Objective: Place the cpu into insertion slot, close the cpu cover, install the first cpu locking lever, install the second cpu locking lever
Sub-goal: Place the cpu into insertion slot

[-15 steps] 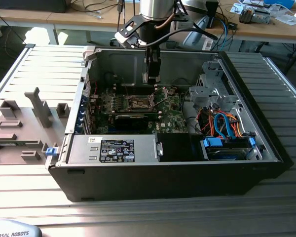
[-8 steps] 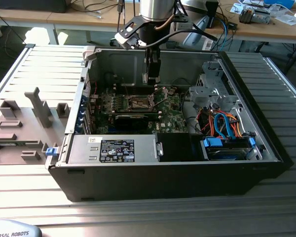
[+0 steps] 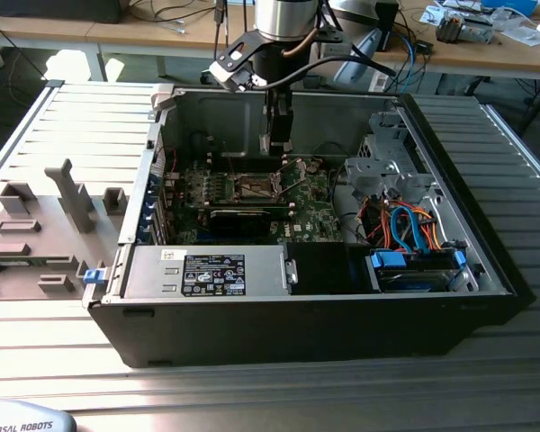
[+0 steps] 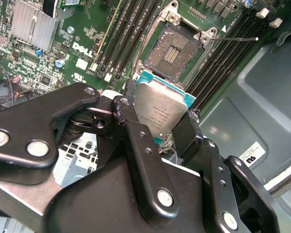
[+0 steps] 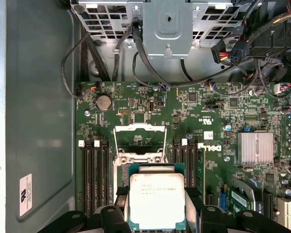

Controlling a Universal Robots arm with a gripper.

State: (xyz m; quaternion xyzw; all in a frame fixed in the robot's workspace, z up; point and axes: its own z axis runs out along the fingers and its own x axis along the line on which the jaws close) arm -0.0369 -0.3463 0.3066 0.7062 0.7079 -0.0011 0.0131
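Observation:
My gripper [image 4: 160, 124] is shut on the cpu [image 4: 160, 109], a flat square chip with a silver top and a teal rim. Black fingers [image 5: 120, 201] press its two opposite edges. The chip hangs above the motherboard, short of the insertion slot [image 4: 177, 51], whose pin field lies bare. In the first wrist view the cpu [image 5: 156, 201] covers most of the slot. The cpu cover [image 5: 139, 128], a thin silvery frame, stands swung open beyond it. A thin wire locking lever [image 4: 235, 39] sticks out loose beside the slot. In the exterior view the gripper [image 3: 277, 148] hangs inside the computer case over the slot [image 3: 252, 187].
Memory slots [image 5: 93, 177] flank the socket on both sides. A finned heatsink [image 5: 255, 148] sits on the board, and a metal drive cage [image 5: 165, 22] with black cables stands past it. The case wall [image 3: 252, 112] is close behind the gripper. A power supply [image 3: 207, 273] fills the case front.

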